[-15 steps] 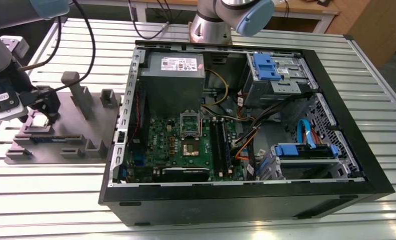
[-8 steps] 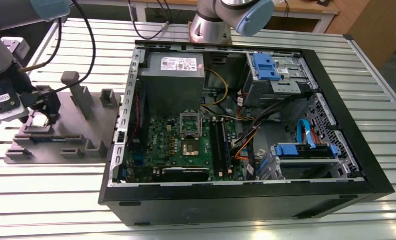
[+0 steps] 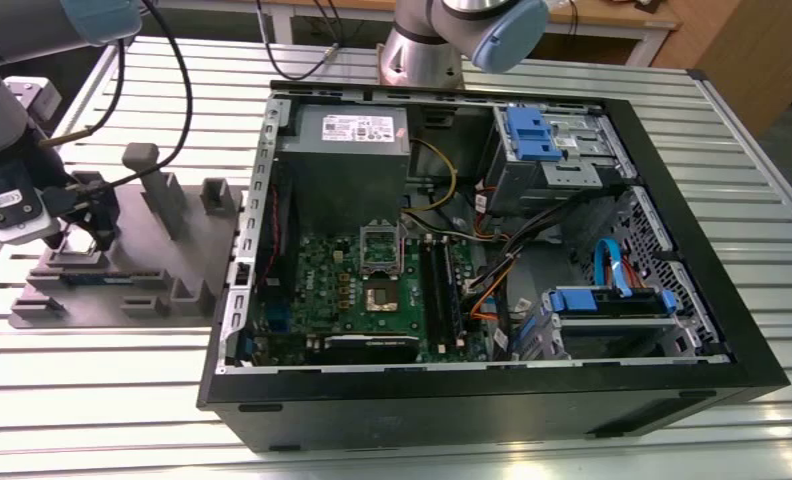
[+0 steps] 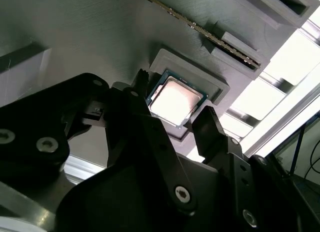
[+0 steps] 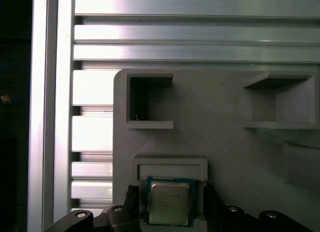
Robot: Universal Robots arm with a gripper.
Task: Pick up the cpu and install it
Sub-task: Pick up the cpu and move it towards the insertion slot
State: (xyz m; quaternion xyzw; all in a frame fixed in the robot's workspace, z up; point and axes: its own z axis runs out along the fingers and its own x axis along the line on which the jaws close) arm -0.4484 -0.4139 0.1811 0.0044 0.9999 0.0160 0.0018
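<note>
Grey plastic forms the fixture (image 3: 169,255) that lies on the ribbed metal bench (image 3: 103,400), at about nine o'clock from the open computer case (image 3: 503,400) in the exterior view. Toward the fixture's nine o'clock end the arm's tool (image 3: 80,240) hangs low over it, pointing down. In both wrist views the cpu (image 5: 169,201) lies flat, silvery top up, in a shallow square pocket of the fixture. The tool's black fingers (image 4: 207,124) stand open, one on each side of the cpu. In the first wrist view a thin gap shows between each finger and the cpu's edge, and the tool has hold of nothing. A memory stick (image 4: 200,29) lies on edge in a slot of the fixture near the pocket. Inside the case the green motherboard (image 3: 369,290) lies flat, well apart from the tool.
</note>
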